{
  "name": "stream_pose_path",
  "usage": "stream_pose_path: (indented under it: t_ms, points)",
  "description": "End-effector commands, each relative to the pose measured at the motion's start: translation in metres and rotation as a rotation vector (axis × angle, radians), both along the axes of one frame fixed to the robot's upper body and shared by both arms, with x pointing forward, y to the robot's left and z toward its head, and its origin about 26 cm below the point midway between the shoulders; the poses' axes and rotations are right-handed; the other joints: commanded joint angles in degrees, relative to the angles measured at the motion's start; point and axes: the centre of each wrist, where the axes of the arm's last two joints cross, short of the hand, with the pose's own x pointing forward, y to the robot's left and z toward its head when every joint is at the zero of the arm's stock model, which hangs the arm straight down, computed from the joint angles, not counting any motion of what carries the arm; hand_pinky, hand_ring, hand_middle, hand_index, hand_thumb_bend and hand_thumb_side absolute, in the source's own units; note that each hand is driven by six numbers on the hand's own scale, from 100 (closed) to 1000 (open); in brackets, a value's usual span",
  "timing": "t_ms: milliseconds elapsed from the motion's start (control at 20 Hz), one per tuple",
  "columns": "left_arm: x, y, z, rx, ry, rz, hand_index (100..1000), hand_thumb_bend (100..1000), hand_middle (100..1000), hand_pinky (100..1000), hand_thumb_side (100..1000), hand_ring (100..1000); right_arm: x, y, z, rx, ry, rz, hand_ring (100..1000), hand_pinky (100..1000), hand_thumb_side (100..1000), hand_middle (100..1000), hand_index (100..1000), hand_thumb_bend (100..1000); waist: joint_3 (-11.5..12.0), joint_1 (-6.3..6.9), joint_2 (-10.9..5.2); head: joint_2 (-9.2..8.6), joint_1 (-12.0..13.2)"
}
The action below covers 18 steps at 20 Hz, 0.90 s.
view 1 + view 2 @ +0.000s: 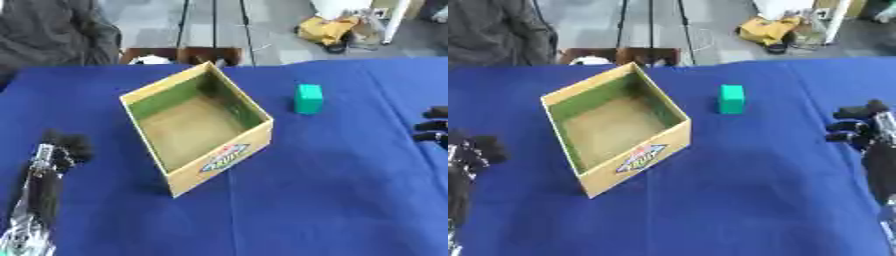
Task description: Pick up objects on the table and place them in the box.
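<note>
Right eye view, my right hand (857,125) open and empty right of the green block (731,99), cardboard box (229,160) mid-table, my left hand (63,145) open, empty.

Even, soft overhead light; both views blurred throughout, faint shadow beside the box (198,131).

An open cardboard box (614,135) sat left of a green block (731,99); the right hand (859,127) hovered, fingers open, near the right edge.
</note>
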Motion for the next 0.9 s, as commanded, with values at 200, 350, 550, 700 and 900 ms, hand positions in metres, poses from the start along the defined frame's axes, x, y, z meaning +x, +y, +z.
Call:
stream_pose_path:
  t_ms: [200, 350, 550, 700, 900]
  points:
    - [0.001, 0.003, 0.006, 0.013, -0.017, 0.003, 685, 407, 563, 673, 1000, 605, -0.001, -0.002, 0.014, -0.031, -0.039, 0.006, 606, 575, 824, 621, 668, 100, -0.1, -0.12, -0.86, -0.28, -0.1]
    - [0.001, 0.003, 0.006, 0.013, -0.017, 0.003, 685, 407, 563, 674, 1000, 605, -0.001, -0.001, 0.014, -0.031, -0.040, 0.007, 606, 575, 824, 621, 668, 100, 0.0, -0.15, -0.84, -0.30, -0.1]
    - [0.001, 0.003, 0.006, 0.013, -0.018, 0.003, 685, 407, 562, 673, 1000, 605, 0.000, -0.002, 0.015, -0.036, -0.041, 0.008, 607, 575, 821, 621, 668, 100, 0.0, -0.21, -0.81, -0.34, -0.1]
    - [0.001, 0.003, 0.006, 0.015, -0.018, 0.002, 685, 407, 562, 673, 1000, 605, 0.001, -0.004, 0.020, -0.067, -0.046, 0.016, 607, 575, 811, 622, 671, 100, 0.0, -0.30, -0.81, -0.33, -0.1]
    - [0.001, 0.003, 0.006, 0.020, -0.015, -0.001, 685, 407, 562, 673, 1000, 604, 0.011, -0.012, 0.048, -0.182, -0.093, 0.041, 608, 576, 762, 628, 676, 100, 0.4, -0.62, -1.06, -0.22, -0.2]
